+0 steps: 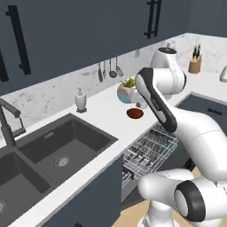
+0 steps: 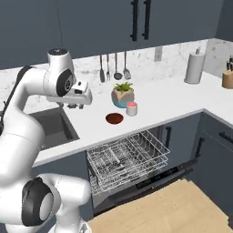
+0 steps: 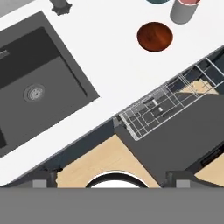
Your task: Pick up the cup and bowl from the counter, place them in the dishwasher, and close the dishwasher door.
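Cup, small, white and cylindrical with a reddish-pink rim, stands upright on the long plain white desk, just beside the round teal-and-beige plant pot, with the small shallow dark reddish-brown bowl close by toward the desk's front edge. Below that edge the white wire rack is pulled out of the dishwasher over the lowered flat dark blue-grey dishwasher door. Two-finger tool hangs above the desk near the dark double sink, well apart from both items, with its tips set wide apart and nothing between them.
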